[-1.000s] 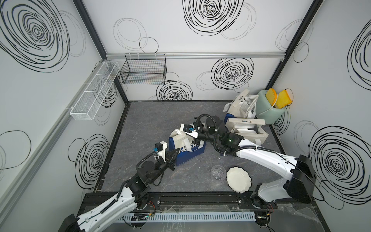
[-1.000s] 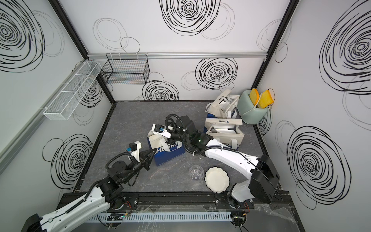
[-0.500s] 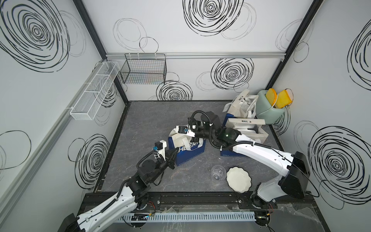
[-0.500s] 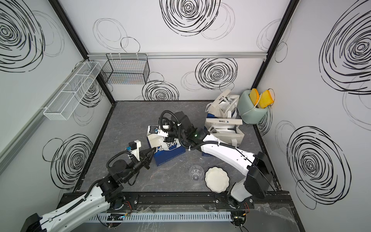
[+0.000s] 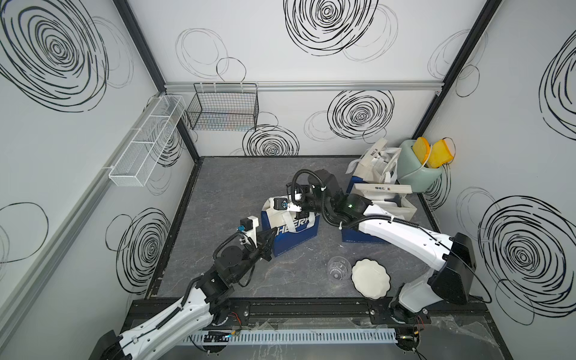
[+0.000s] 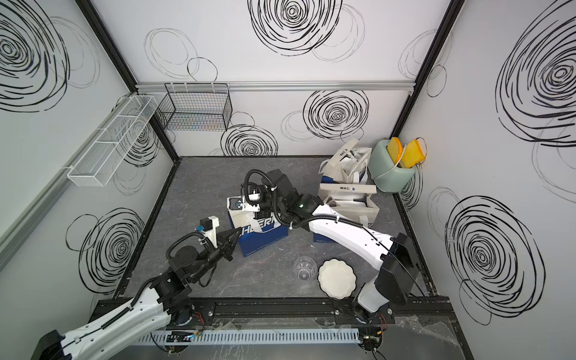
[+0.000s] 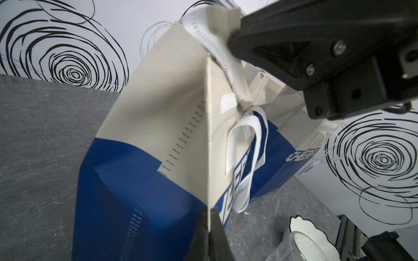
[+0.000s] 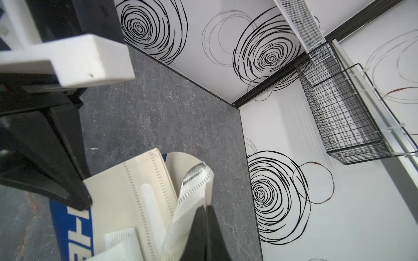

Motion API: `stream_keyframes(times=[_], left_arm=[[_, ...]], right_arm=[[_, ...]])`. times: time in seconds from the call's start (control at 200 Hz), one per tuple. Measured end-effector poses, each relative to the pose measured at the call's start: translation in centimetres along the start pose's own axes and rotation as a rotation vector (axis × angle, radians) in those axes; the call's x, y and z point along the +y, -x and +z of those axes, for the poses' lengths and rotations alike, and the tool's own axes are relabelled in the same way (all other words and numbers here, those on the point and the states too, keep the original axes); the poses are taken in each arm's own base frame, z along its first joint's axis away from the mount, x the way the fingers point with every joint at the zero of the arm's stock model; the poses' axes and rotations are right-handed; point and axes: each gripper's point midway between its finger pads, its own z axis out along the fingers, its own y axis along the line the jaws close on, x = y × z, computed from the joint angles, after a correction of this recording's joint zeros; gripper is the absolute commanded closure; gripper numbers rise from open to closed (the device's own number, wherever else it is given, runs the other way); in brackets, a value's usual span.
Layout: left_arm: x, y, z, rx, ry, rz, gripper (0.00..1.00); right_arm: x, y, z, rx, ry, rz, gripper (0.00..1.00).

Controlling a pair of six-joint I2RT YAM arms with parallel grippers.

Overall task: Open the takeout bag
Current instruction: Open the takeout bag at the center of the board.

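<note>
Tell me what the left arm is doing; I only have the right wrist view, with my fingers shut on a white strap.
Observer: The left gripper is shut on the bag's vertical side edge.
Operator: Does my strap belong to that bag?
Observer: Yes; the left wrist view shows the strap running down to its top panel.
Operator: Anything close in front?
Observer: A clear cup and a white plate sit side by side nearer the robot's base, apart from the bag.
</note>
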Motion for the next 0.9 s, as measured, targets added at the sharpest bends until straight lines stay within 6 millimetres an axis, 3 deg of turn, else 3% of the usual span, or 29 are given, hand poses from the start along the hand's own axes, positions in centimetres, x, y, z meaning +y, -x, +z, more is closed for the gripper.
stream_keyframes(times=[0.745,0.82,0.9], left_arm=[[0.3,0.2,0.0,-0.01,0.016,-0.001,1.0],[0.3,0.2,0.0,-0.009,0.017,-0.001,1.0],[0.5,-0.4,0.1,0.012,0.022,0.001,1.0]], right_arm=[[-0.8,-0.1,0.5,0.04,-0.004,-0.088,1.0],[-1.3,0.0,0.5,0.051,-0.019,-0.102,1.0],[-3.1,0.4,0.1,0.064,-0.083,-0.13,1.0]])
